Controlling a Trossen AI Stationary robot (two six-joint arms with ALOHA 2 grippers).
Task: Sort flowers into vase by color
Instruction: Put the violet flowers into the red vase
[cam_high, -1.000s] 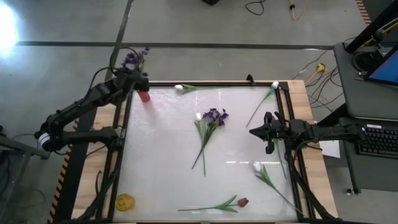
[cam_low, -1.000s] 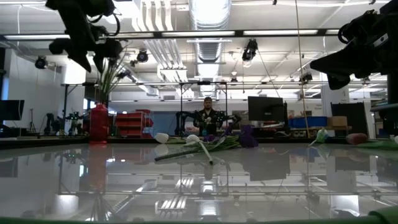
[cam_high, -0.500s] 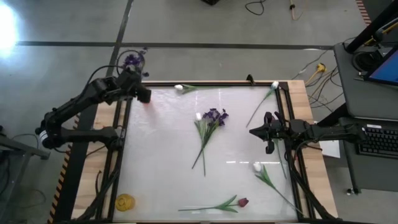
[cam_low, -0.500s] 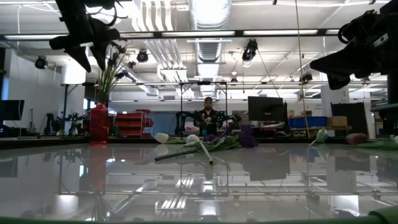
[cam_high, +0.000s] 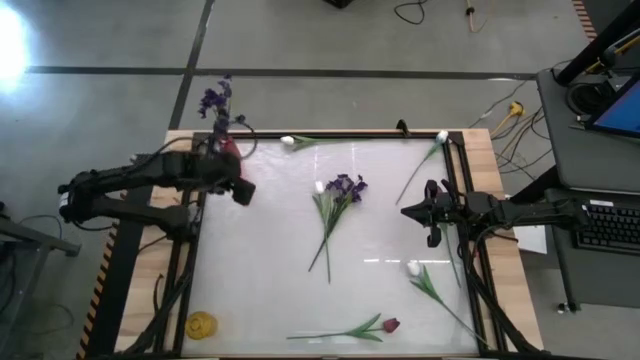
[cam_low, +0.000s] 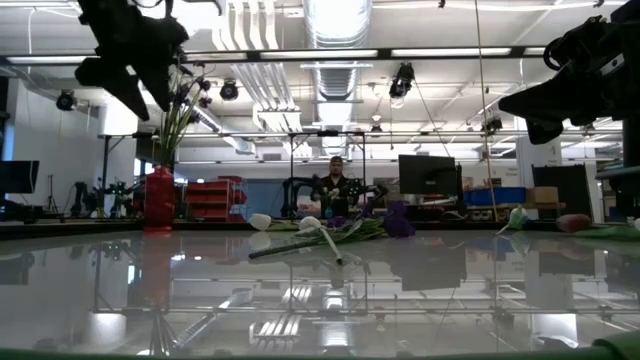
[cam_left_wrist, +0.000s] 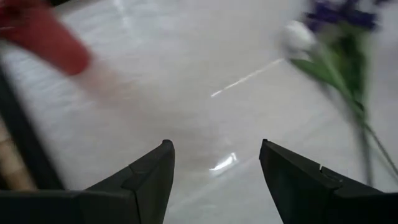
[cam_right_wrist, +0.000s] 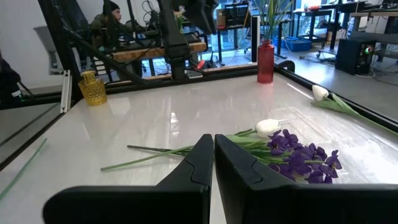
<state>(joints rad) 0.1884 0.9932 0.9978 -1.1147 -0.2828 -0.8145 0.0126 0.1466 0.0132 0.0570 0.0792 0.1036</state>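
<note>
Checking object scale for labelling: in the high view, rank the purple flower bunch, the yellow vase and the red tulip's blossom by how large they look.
1. Purple flower bunch, stems included, spreads widest by far.
2. Yellow vase, a compact round shape.
3. Red tulip's blossom, the smallest, a dark spot at its stem's end.
All lie on the table at similar camera distance.

red vase (cam_left_wrist: 43, 37) blurred and cut off in left wrist view; purple blossoms (cam_left_wrist: 339, 14) blurred, cropped
</note>
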